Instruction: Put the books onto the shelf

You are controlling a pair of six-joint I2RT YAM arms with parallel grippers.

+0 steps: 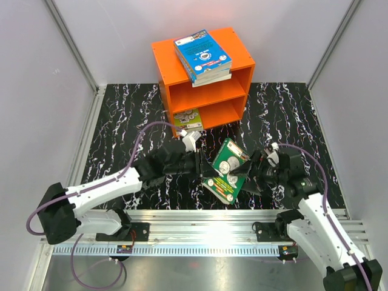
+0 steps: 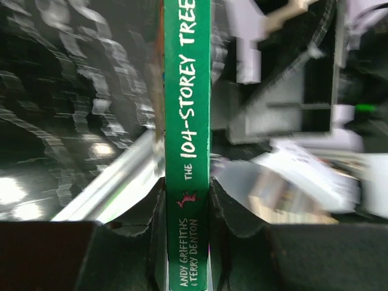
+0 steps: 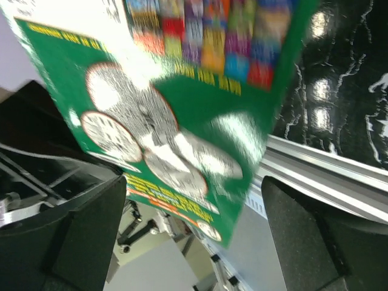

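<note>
**green book (image 1: 227, 171) held tilted over the worktop (image 1: 121, 133)**

So the left pincer (image 1: 205, 165) is clamped on the green book at its spine edge. The book is kept on the near side of the orange shelf (image 1: 182, 97), where blue books (image 1: 203, 56) are stacked on top. The right pincer (image 1: 253, 165) is spread wide around the book's right side, nothing gripped.

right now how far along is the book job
Done: a stack of books lies on top of the shelf, and a lone book sits at its lower left opening. In hand: the left end effector clamps a green book by the spine, and the right end effector stands open around it. Left: getting that green book onto the shelf.
</note>
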